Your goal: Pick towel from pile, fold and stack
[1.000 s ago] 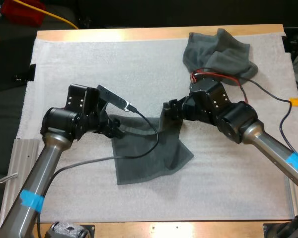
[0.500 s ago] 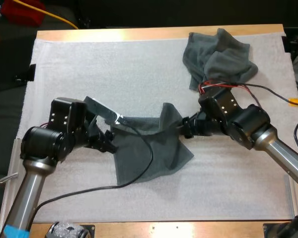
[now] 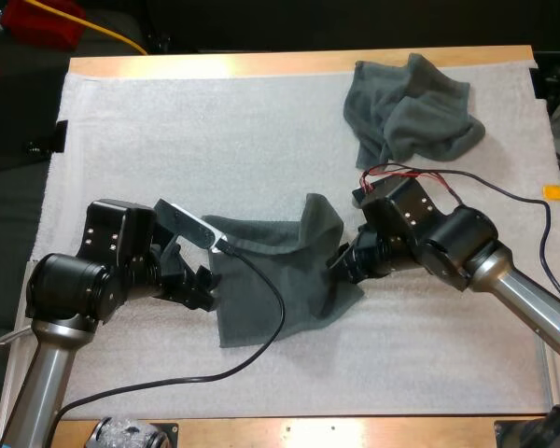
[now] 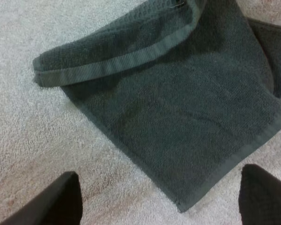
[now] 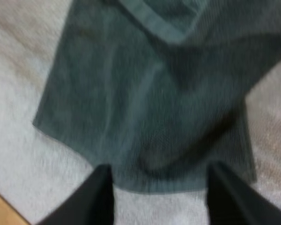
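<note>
The wooden table (image 3: pixel 261 63) carried the white mat (image 3: pixel 121 121), which served as the work surface and the only holder of goods; all the cloth rested on it. The flat towel (image 3: pixel 271 289) lay at the mat's middle between the two arms, probably so that both could reach its edges. Its far hem was turned over on itself and its right part stood up in a ridge, so the fold was judged begun but unfinished. The crumpled towel (image 3: pixel 411 107) sat well apart at the far right, as the pile awaiting picking. The left gripper (image 3: pixel 194 285) hovered at the flat towel's left edge, fingers wide apart and holding nothing, over the towel's near corner. The right gripper (image 3: pixel 341 266) stood at the right edge, fingers less widely spread and gripping nothing.
</note>
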